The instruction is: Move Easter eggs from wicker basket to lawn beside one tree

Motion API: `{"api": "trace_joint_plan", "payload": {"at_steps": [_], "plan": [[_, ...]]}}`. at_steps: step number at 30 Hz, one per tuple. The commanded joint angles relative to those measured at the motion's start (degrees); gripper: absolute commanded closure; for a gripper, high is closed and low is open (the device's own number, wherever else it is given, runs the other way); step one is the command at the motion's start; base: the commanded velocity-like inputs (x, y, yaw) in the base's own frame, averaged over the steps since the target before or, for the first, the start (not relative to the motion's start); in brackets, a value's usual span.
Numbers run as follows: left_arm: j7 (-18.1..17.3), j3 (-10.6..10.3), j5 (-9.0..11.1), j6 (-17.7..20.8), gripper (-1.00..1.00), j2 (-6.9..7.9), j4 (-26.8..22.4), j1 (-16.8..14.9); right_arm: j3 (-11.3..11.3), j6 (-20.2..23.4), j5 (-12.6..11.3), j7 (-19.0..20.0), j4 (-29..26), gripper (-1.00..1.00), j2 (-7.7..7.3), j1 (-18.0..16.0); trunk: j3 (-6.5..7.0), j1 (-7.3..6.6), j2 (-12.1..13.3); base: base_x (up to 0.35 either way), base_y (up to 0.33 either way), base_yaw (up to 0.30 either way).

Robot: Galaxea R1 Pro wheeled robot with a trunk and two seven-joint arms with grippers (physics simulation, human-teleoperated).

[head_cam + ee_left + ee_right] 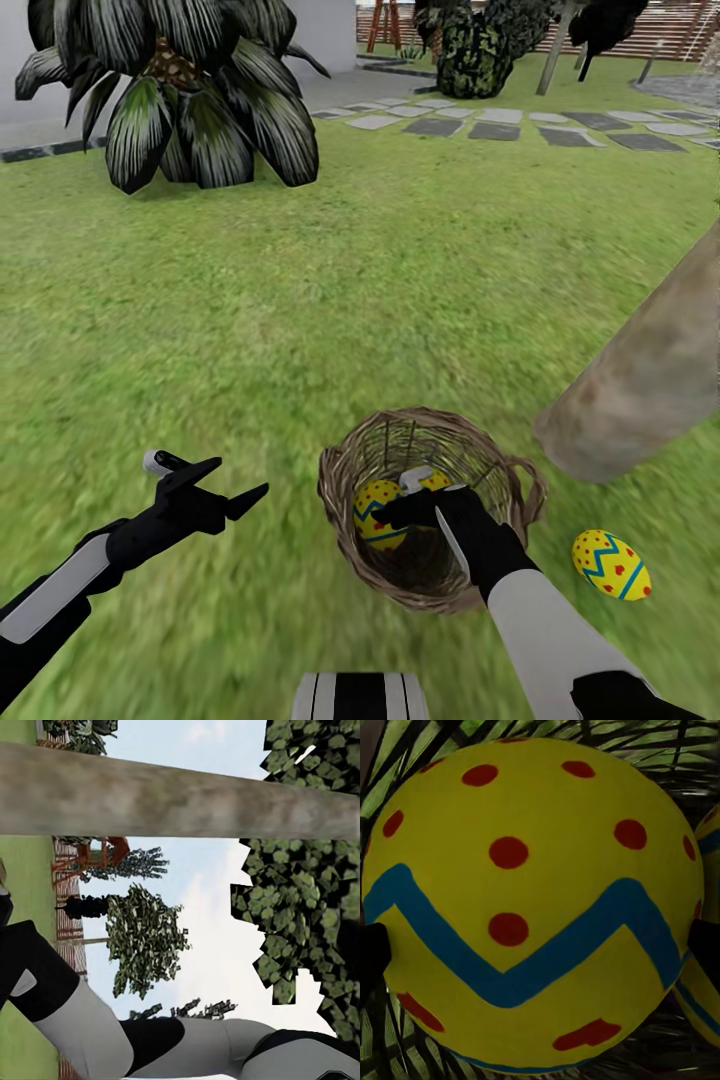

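The wicker basket stands on the lawn just in front of me. My right gripper reaches down into it, and its dark fingertips press against both sides of a yellow Easter egg with red dots and a blue zigzag. A second egg lies beside it in the basket. Another Easter egg rests on the grass right of the basket, close to the base of the tree. My left gripper hovers open over the grass left of the basket, holding nothing.
A large dark-leaved plant stands at the far left. A grey stepping-stone path crosses the back, with shrubs and a fence behind it. The tree trunk and my right arm appear in the left wrist view.
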Motion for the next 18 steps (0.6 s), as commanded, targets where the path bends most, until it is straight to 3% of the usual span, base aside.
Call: {"api": "trace_joint_plan", "payload": {"at_steps": [1, 11, 15, 18], "plan": [[-0.1, -0.2, 0.3, 0.2, -1.0, 0.06, 0.0, -0.1, -0.1, 0.2, 0.5, 0.4, -0.1, 1.0, 0.01, 0.0, 0.19, -0.03, 0.0, 0.0, 0.0, 0.0], [-0.1, -0.3, 0.3, 0.2, -1.0, 0.0, -0.1, -0.1, -0.1, 1.1, 0.5, 0.6, -0.2, 1.0, -0.3, 0.0, 2.4, -0.29, 0.1, 0.0, 0.0, 0.0], [-0.1, -0.3, 0.3, 0.2, -1.0, 0.0, -0.2, -0.1, -0.1, 3.5, 0.5, 0.8, -0.8, 1.0, -0.56, 0.0, 3.29, -0.39, 0.2, 0.0, 0.0, 0.0], [0.1, -0.4, 0.2, 0.4, -1.0, -0.07, -0.7, -0.1, -0.1, 7.2, 0.5, 0.9, -4.8, 1.0, -0.62, -0.1, 3.95, -0.47, 0.2, 0.0, 0.0, 0.0]]}}
